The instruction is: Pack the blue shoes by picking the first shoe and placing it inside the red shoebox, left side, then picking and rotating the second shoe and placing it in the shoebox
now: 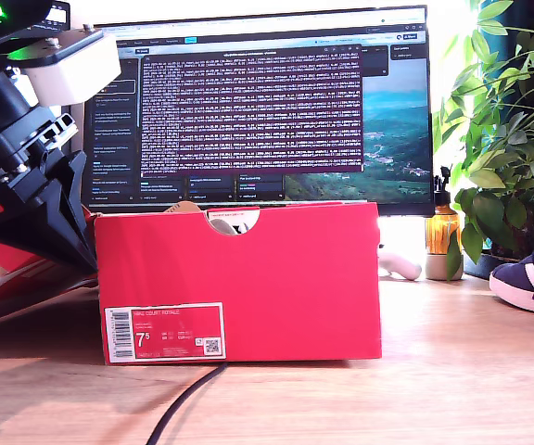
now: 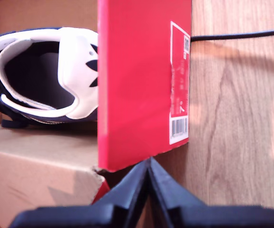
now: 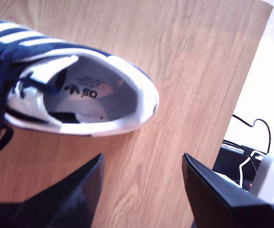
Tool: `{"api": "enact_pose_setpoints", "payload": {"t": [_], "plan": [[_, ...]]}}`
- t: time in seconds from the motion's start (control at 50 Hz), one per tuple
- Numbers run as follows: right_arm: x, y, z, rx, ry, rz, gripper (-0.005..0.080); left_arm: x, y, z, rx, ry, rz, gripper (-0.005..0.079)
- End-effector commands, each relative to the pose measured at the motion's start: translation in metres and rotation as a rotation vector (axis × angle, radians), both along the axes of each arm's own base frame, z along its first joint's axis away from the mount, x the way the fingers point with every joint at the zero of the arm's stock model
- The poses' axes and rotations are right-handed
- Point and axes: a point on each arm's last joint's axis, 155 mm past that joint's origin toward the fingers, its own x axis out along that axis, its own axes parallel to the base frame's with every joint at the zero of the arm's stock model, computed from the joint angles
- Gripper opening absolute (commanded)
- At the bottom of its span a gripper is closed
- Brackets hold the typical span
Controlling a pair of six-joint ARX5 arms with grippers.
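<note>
A red shoebox (image 1: 239,283) stands on a wooden table (image 1: 434,389), its long front wall facing the exterior camera, with a white barcode label (image 1: 164,332) marked 7.5 at the lower corner toward the exterior view's left and a half-round notch cut in its top edge. In the first wrist view, one blue shoe (image 2: 46,76) lies inside the box on its brown cardboard floor, its opening with white lining turned toward the camera, just beside the inner face of the red wall. The robot's first gripper (image 2: 149,164) has its two black fingers pressed together with nothing between them, the tips just beside the lower edge of that red wall, outside the box and apart from the shoe. In the exterior view a black arm stands at the left, beside the box's end. The second blue shoe (image 3: 65,90) rests on the bare table, white stripes on its side and navy laces loose; in the exterior view it shows at the right edge (image 1: 531,273), well apart from the box. The second gripper (image 3: 141,166) hangs above the table with its fingers spread wide, empty, near the shoe's heel but not touching it. A black cable (image 1: 184,403) runs across the table from under the box. Behind stand a monitor (image 1: 258,102) and a leafy plant (image 1: 508,130).
</note>
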Motion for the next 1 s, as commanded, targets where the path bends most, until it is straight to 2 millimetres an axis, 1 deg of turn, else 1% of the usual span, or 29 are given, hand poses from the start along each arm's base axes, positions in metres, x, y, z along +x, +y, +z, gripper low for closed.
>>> {"api": "enact_pose_setpoints", "payload": {"t": [0.0,0.16,0.26,0.4,0.56,0.98], "plan": [[-0.012,-0.008,-0.011,0.002,0.042,-0.029,0.0482,0.003,-0.003,0.001,-0.012,-0.007,-0.002,-0.0018],[-0.023,-0.019,-0.022,0.006,0.078,-0.081,0.0482,0.003,-0.003,0.001,-0.012,-0.007,-0.001,-0.0018],[-0.02,-0.024,-0.029,0.009,0.066,-0.1,0.0481,0.003,-0.003,0.001,-0.012,-0.007,-0.001,-0.0018],[-0.009,-0.024,-0.036,0.016,0.017,-0.103,0.0481,0.003,-0.003,0.001,-0.012,-0.007,-0.001,-0.0018],[-0.002,-0.027,-0.042,0.014,0.012,-0.112,0.0481,0.003,-0.003,0.001,-0.012,-0.007,-0.001,-0.0018],[-0.005,-0.031,-0.069,0.012,0.118,-0.127,0.048,0.003,-0.003,0.001,-0.012,-0.007,-0.002,-0.0018]]}}
